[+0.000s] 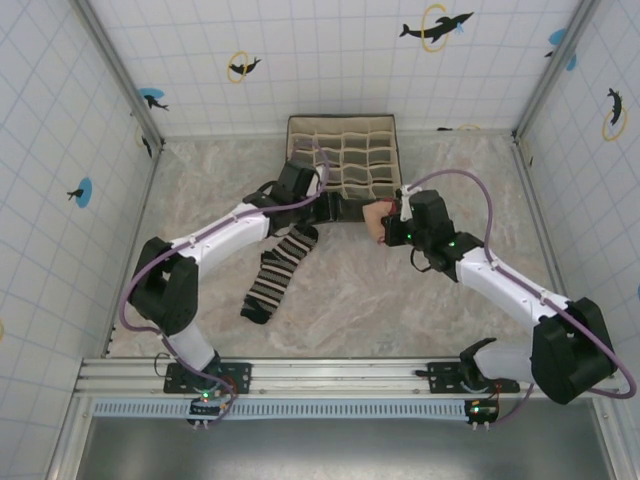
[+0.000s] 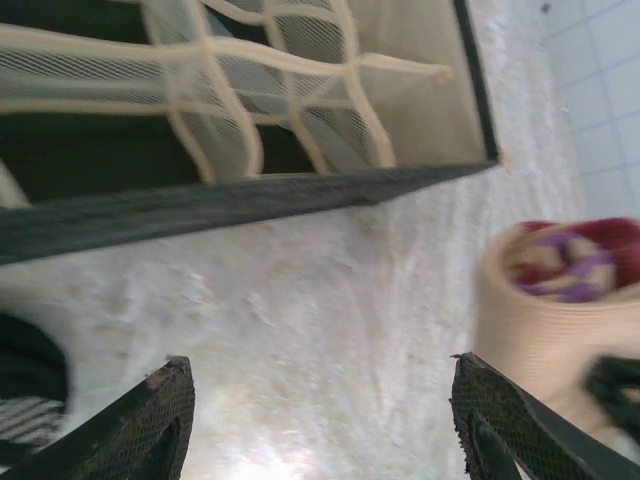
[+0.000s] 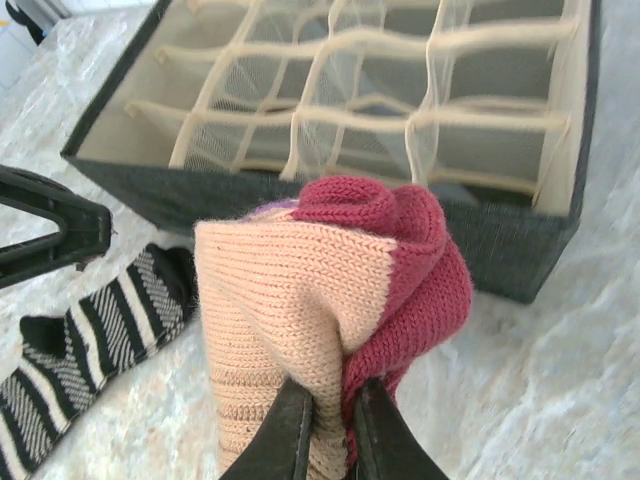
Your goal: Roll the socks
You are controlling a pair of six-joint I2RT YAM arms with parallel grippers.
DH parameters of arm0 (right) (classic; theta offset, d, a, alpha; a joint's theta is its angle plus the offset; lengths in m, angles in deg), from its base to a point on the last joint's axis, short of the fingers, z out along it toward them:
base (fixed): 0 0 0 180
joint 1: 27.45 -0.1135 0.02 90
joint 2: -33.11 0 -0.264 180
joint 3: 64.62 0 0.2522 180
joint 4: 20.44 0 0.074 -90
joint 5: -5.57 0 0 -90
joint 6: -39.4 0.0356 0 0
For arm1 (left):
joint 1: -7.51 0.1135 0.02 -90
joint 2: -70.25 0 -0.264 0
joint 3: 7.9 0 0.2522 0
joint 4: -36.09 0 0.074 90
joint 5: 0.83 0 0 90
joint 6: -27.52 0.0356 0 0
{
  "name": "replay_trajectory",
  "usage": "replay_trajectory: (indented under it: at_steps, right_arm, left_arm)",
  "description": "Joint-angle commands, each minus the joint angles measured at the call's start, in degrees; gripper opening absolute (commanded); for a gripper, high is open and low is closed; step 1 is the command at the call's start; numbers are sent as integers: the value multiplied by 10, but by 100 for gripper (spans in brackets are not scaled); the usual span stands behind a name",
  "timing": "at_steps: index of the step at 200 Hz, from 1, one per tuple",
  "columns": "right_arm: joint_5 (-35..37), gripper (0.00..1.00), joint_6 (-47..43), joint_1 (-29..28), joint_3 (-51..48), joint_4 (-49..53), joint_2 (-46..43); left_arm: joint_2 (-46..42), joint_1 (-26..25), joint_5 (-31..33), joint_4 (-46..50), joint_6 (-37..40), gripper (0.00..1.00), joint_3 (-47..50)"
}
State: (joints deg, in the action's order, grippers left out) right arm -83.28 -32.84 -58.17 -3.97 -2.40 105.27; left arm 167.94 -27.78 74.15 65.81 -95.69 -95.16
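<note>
The tan sock (image 3: pixel 300 290) with its dark red toe is bunched into a roll, and my right gripper (image 3: pixel 328 425) is shut on a fold of it just in front of the organiser box. From above, this roll (image 1: pixel 375 220) sits at the tip of the right gripper (image 1: pixel 390 225). The black-white-grey striped sock (image 1: pixel 278 275) lies flat and unrolled on the table, also seen at lower left (image 3: pixel 90 340). My left gripper (image 2: pixel 320 410) is open over bare table with nothing between its fingers. The tan roll (image 2: pixel 560 300) is just to the right of it, and the striped sock (image 2: pixel 25 400) is to its left.
The beige gridded organiser box (image 1: pixel 385 130) stands at the back centre, its dark front wall (image 2: pixel 250 200) close ahead of the left gripper. Tiled walls enclose the table on three sides. Marbled table surface (image 1: pixel 360 300) lies in front of the box.
</note>
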Motion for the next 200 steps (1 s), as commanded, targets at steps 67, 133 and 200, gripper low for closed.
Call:
replay_trajectory:
  at_steps: [67, 133, 200]
  right_arm:
    - [173, 0, -126, -40, 73, -161, 76]
    - [191, 0, -176, -38, 114, -315, 183]
    - [182, 0, -221, -22, 157, -468, 308]
  left_arm:
    - [3, 86, 73, 85, 81, 73, -36]
    - [58, 127, 64, 77, 72, 70, -55]
    - [108, 132, 45, 64, 73, 67, -66]
